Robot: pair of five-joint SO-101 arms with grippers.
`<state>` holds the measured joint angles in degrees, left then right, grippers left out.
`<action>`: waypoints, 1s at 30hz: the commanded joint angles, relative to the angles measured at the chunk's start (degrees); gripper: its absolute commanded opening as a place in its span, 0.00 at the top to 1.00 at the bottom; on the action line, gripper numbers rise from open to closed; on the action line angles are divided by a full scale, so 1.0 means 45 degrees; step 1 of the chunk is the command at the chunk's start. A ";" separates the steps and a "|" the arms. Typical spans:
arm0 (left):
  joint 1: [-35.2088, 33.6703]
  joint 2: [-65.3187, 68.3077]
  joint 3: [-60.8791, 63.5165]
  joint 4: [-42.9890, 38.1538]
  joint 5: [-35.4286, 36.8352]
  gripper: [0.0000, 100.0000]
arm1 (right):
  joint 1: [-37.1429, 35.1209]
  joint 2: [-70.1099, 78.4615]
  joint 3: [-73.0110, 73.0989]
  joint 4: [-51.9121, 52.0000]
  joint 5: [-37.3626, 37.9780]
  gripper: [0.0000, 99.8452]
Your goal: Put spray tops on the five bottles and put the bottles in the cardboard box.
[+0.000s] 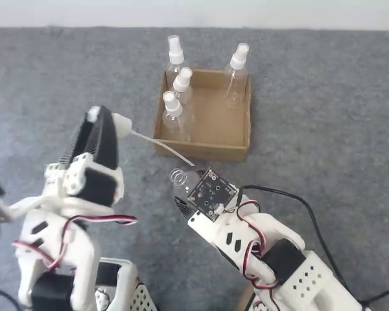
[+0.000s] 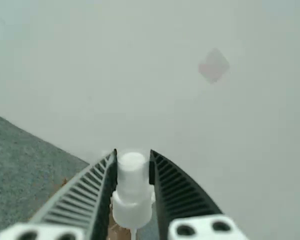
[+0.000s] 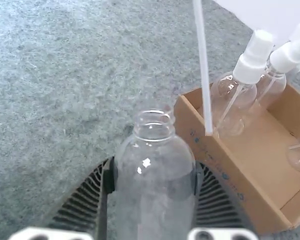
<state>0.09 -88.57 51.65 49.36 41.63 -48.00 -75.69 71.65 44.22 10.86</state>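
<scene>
On grey carpet, four capped clear bottles stand at the brown cardboard box (one perhaps just behind it). The fifth, an uncapped clear plastic bottle, sits clamped in the right gripper. The left gripper pinches the white spray top, not yet fitted.

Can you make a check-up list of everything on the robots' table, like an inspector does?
Surface: grey carpet-like mat.
Job's things: brown cardboard box with four capped clear plastic bottles; whether the back-left one is inside, cannot tell. One open-necked clear bottle and one white spray top with a long tube are not yet joined.
Clutter: nothing seen.
Grippers: left gripper shut on the spray top; right gripper shut on the open-necked bottle.
Cables: red and white wires on both arms; black cable by the right arm.
Surroundings: pale strip beyond the mat.
</scene>
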 commanded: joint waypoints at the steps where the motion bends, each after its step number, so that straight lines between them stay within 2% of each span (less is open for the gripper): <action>1: -0.0625 -0.0117 -0.1026 -0.0117 -0.0176 0.99 | 0.0733 -0.0303 -0.0137 -0.0322 0.0215 0.92; 6: -0.0801 -0.0137 -0.1201 -0.0078 -0.0195 0.99 | 0.0967 -0.0264 -0.0137 -0.0322 0.0215 0.92; 19: -0.0606 -0.0137 -0.1162 0.1348 -0.0645 0.99 | 0.0947 -0.0283 -0.0156 -0.0772 0.0234 0.92; 26: 0.1328 -0.0137 -0.1104 0.2208 -0.0606 0.99 | 0.0947 -0.0283 -0.0156 -0.0772 0.0234 0.92; 30: 0.1915 -0.0039 -0.0947 0.2579 -0.0606 0.99 | 0.0947 -0.0283 -0.0156 -0.0772 0.0234 0.92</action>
<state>6.33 -88.92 48.92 59.74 39.16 -44.40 -75.69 71.65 42.20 10.86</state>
